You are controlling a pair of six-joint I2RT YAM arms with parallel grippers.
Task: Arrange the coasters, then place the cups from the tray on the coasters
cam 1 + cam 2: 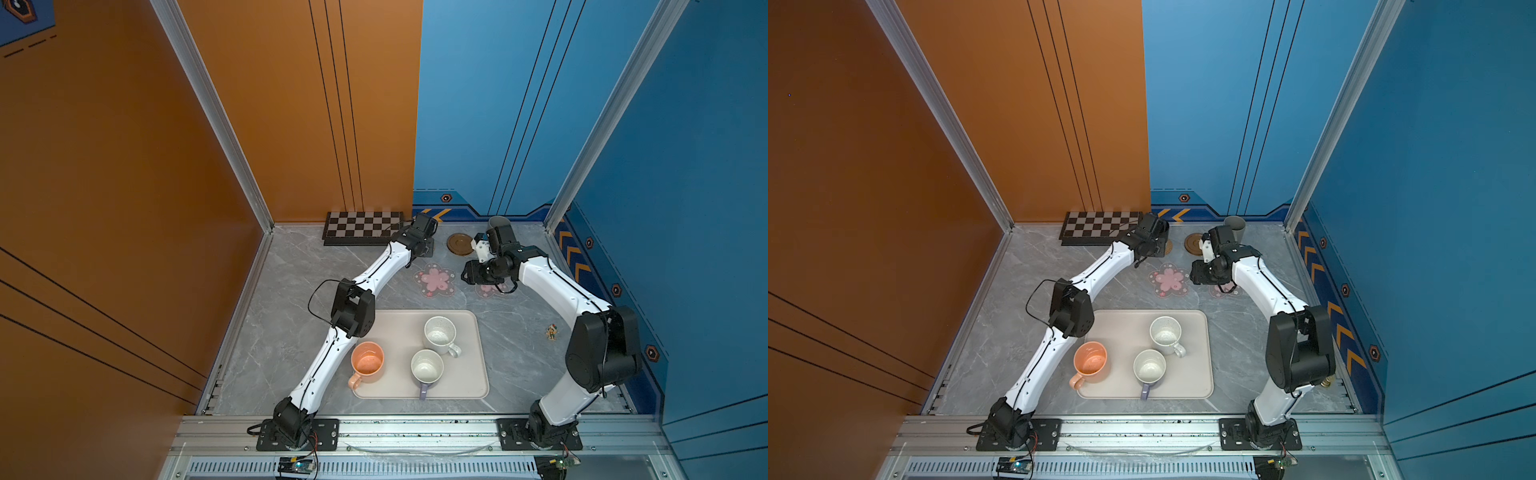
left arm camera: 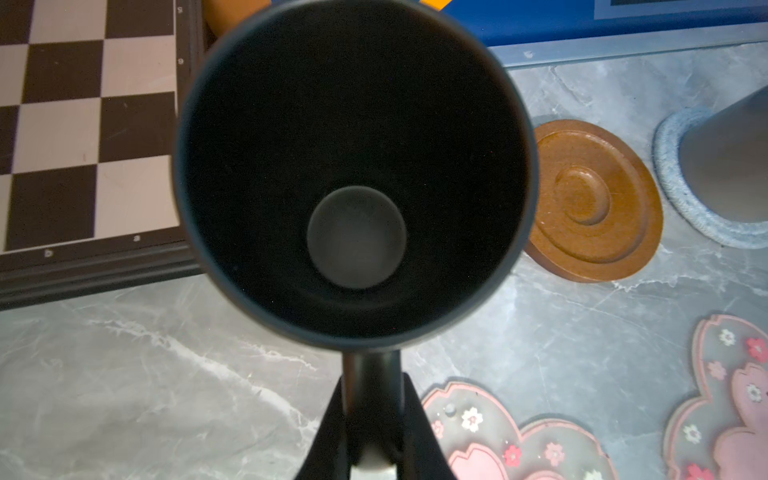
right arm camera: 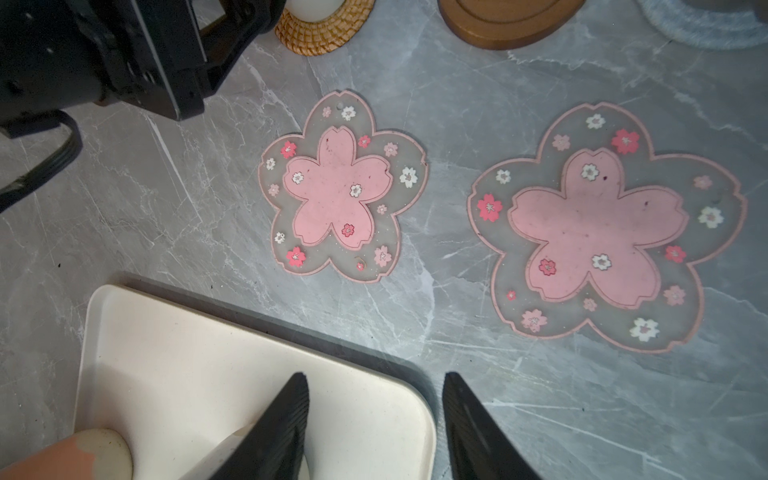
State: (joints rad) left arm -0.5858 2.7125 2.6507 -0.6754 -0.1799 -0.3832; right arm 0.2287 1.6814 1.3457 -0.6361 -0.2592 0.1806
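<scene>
My left gripper [image 2: 372,415] is shut on the handle of the black cup [image 2: 357,166], held upright at the back beside the chessboard, over the tan rattan coaster [image 1: 1168,248]. I cannot tell whether it touches that coaster. The tall grey cup [image 1: 500,226] stands on the grey-blue coaster [image 2: 673,187]. The brown wooden coaster [image 1: 460,244] and two pink blossom coasters [image 3: 340,187] [image 3: 602,224] lie bare. The tray [image 1: 473,374] holds the peach cup [image 1: 367,362], the white speckled cup [image 1: 440,334] and the lavender cup [image 1: 427,368]. My right gripper [image 3: 374,378] hangs open and empty above the tray's far right corner.
The chessboard [image 1: 361,228] lies against the back wall at the left. A small figurine [image 1: 552,332] sits on the marble table right of the tray. Orange and blue walls close in the back and both sides.
</scene>
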